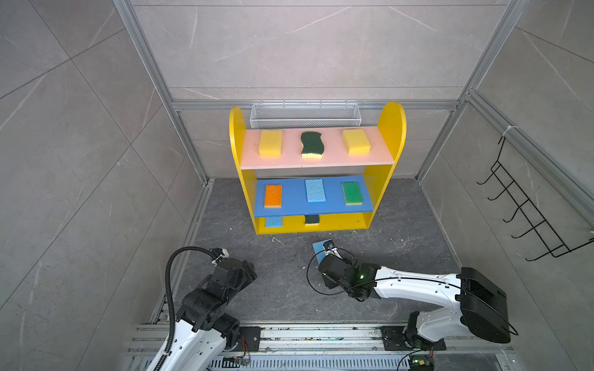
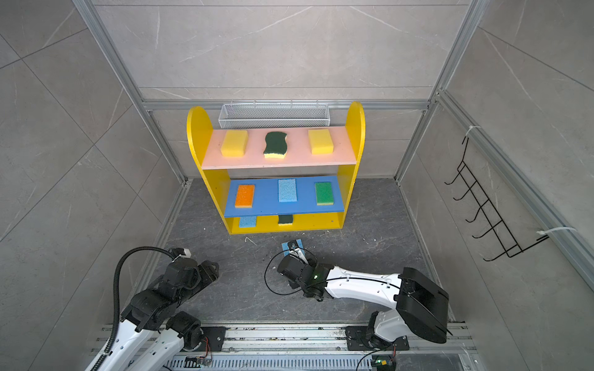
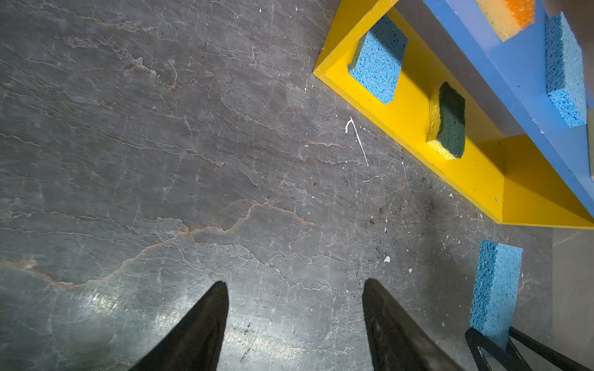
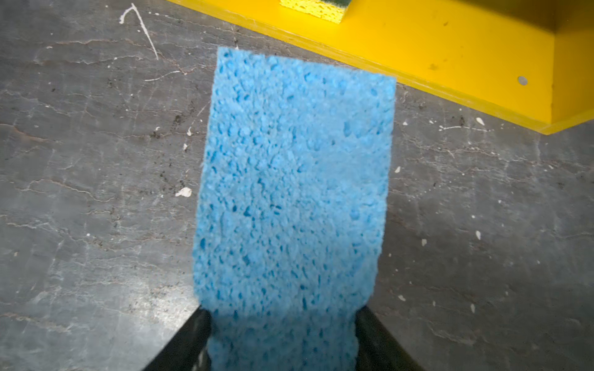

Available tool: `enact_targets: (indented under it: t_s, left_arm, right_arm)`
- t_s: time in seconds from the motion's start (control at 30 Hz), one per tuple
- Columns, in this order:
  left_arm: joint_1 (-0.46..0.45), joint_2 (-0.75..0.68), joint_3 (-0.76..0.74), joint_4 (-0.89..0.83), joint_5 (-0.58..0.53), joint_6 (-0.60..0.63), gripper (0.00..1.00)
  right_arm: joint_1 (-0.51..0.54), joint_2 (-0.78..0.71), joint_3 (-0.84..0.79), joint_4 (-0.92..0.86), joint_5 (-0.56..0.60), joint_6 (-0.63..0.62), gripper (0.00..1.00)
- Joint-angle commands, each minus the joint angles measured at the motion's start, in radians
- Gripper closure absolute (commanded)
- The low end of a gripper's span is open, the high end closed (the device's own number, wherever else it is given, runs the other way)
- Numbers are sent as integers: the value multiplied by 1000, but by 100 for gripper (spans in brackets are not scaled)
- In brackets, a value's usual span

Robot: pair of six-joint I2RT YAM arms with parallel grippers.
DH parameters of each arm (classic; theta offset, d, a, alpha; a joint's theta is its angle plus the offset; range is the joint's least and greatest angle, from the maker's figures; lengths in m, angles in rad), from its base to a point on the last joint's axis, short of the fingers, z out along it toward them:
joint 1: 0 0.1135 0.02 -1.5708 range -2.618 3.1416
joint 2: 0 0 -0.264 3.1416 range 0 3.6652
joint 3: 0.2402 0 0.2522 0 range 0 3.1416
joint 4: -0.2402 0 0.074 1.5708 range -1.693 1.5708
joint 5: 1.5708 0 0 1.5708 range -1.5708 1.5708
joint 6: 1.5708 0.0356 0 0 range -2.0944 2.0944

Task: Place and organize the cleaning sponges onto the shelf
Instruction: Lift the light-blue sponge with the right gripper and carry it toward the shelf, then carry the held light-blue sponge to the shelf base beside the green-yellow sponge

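Counting nine sponges [image 1: 315, 190], one shelf [image 1: 390, 128]

— Where does the shelf [image 1: 390, 128] stand?
— At the back, in the middle. Three sponges [image 1: 311, 144] on each upper board, two on the base [image 1: 340, 223].
— And the ninth sponge [image 1: 319, 248]?
— Before the shelf, in the right gripper [image 4: 282, 310].

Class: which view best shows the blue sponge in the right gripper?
Right wrist view: the blue sponge fills the frame, clamped in the right gripper. The left wrist view shows it smaller, off-centre; both top views, only a corner.
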Motion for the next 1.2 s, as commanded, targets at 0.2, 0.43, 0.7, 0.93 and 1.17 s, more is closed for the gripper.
enact_targets:
  t_s: [0.2,0.43,0.7,0.93,1.17]
  left_arm:
    - [-2,2,13,24,-17,10,31]
    - [-1,9,21,21,-22,9,31]
    - [-2,-14,40,-12,-42,9,31]
    - [-2,2,44,-12,-42,2,31]
    - [-2,29,44,9,-50,10,31]
  right_arm:
    - [-74,-15,-15,-20,6,11,38]
    - [-135,-35,-23,-24,-20,8,38]
    - [-225,-52,-34,-13,-32,-28,38]
    - [-298,-33,-31,13,-42,-64,38]
    - [-345,-40,-13,21,-12,-107,37]
